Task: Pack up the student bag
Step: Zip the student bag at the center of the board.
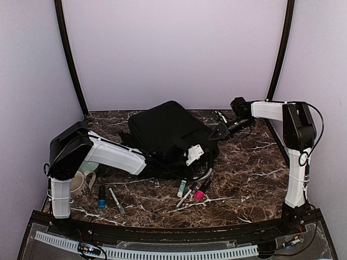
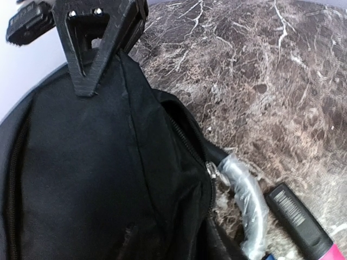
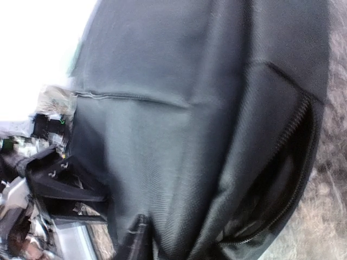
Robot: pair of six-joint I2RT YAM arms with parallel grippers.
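Black fabric of the student bag (image 1: 162, 130) fills the middle of the top view, lying on the marble table (image 1: 255, 173). The left gripper (image 1: 186, 160) sits at the bag's lower right edge and the right gripper (image 1: 216, 133) at its right edge. For both, the jaws are partly open, but I cannot tell whether they grip fabric.
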